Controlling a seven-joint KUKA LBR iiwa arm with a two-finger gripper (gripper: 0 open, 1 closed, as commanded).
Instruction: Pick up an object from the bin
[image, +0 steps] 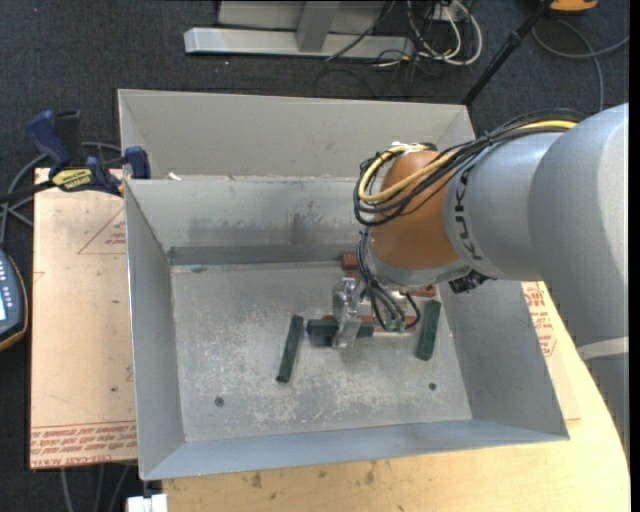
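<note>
Camera view: the hand (346, 322) is low at the middle of the bin (225, 345), just beside a small dark green block (321, 332). We cannot tell if the hand is wide or narrow. A long green stick (290, 348) lies at the view's left and a shorter green stick (429, 330) at its right.

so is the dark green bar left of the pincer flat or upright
Flat: the long dark green bar lies full length on the grey metal bin floor.

Your inventory: arm (560, 200), one broad, rounded, light-grey link with black KUKA lettering (462, 212) partly visible. Wrist cover (415, 230), orange and domed. Cables (376, 188), yellow and black, looped over the cover. Gripper (347, 322), small, silver metal.
</note>
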